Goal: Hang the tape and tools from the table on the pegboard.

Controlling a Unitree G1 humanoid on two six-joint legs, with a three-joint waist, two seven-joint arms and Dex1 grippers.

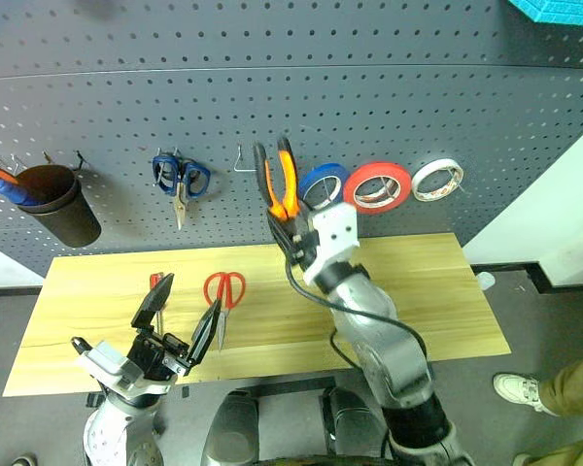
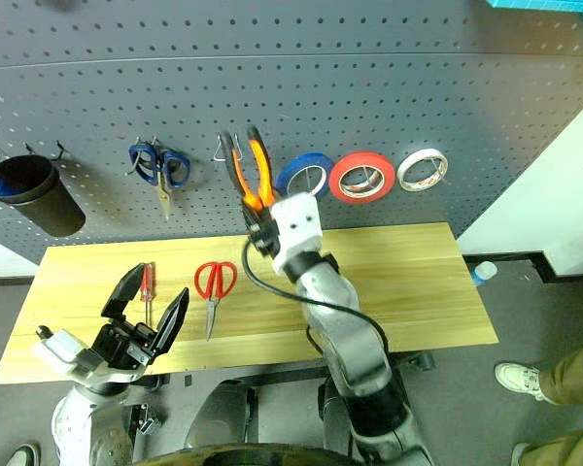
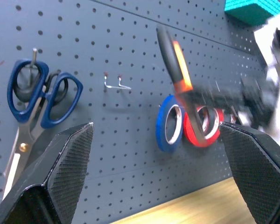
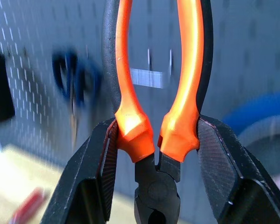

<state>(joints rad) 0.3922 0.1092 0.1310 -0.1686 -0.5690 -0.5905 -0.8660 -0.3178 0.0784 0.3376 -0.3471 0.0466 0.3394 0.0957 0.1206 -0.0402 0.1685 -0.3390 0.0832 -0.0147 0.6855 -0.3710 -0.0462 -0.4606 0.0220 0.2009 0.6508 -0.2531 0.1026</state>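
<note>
My right gripper (image 1: 290, 225) is shut on the orange-and-black pliers (image 1: 278, 179) and holds them upright, handles up, in front of the dark grey pegboard (image 1: 389, 97). Their handles stand just right of a bare metal hook (image 1: 243, 161). In the right wrist view both fingers clamp the pliers (image 4: 157, 135) near the joint. The red tape (image 1: 377, 186) hangs on the board. Red-handled scissors (image 1: 223, 299) and a small red-handled screwdriver (image 1: 156, 291) lie on the yellow table (image 1: 437, 282). My left gripper (image 1: 178, 316) is open and empty, high over the table's front edge.
Blue-handled scissors (image 1: 181, 179), a blue tape roll (image 1: 323, 184) and a whitish roll (image 1: 437, 180) hang on the board. A black cup (image 1: 60, 204) with screwdrivers hangs at the far left. A person's shoe (image 1: 520, 388) and trouser leg show at the lower right.
</note>
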